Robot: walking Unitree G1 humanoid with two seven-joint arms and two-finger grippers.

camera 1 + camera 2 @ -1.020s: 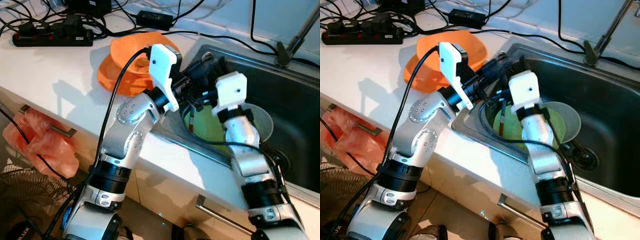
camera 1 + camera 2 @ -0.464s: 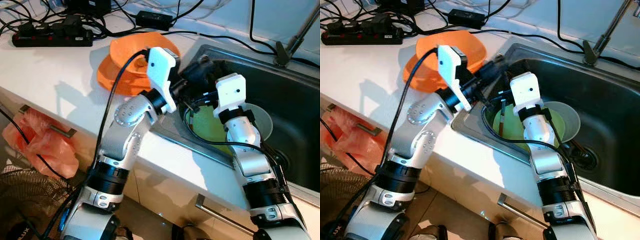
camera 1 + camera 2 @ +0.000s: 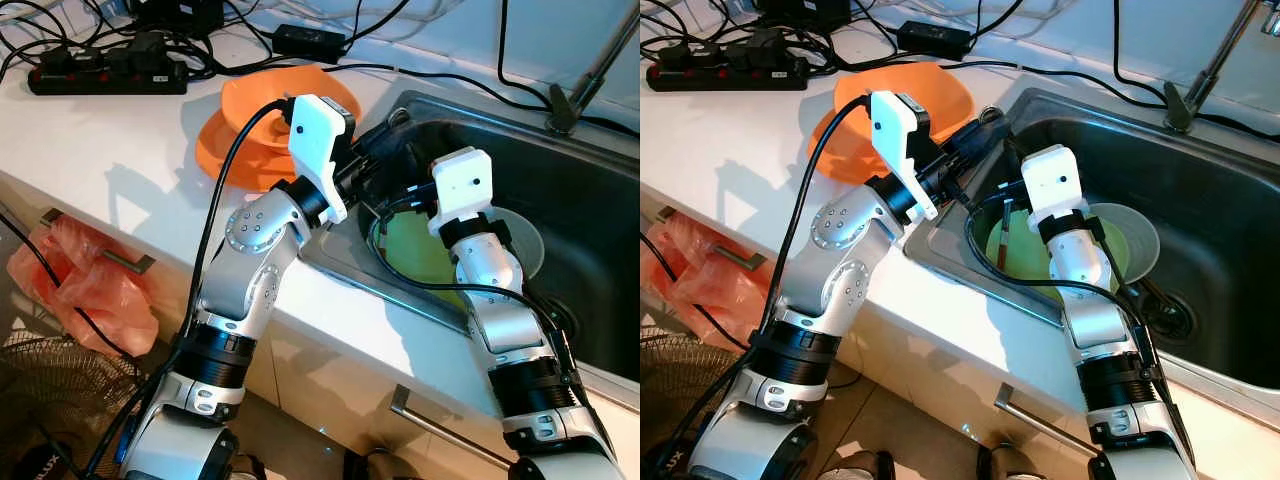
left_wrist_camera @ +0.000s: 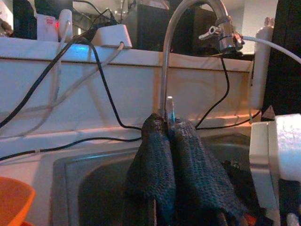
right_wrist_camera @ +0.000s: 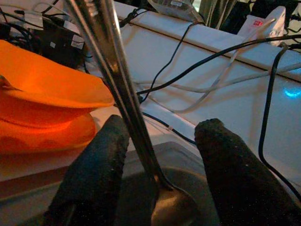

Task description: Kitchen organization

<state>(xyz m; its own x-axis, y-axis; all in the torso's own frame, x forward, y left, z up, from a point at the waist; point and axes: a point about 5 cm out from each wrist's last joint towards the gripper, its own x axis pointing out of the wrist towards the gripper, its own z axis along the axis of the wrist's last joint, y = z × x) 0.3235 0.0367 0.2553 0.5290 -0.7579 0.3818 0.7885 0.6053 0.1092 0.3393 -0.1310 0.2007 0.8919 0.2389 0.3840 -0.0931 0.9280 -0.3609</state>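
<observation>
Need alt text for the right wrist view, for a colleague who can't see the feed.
A metal spoon slants down between the right end effector's two spread black fingers, its bowl low over the sink. Stacked orange dishes sit on the counter behind, under trailing cables.

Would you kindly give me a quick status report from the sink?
Left gripper shut on spoon over sink. Right gripper open around spoon. Green plate below in sink; orange bowls on counter.

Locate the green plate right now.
In the eye views the green plate lies in the sink at its left end, just below the right gripper, with a grey dish partly under its right side.
</observation>
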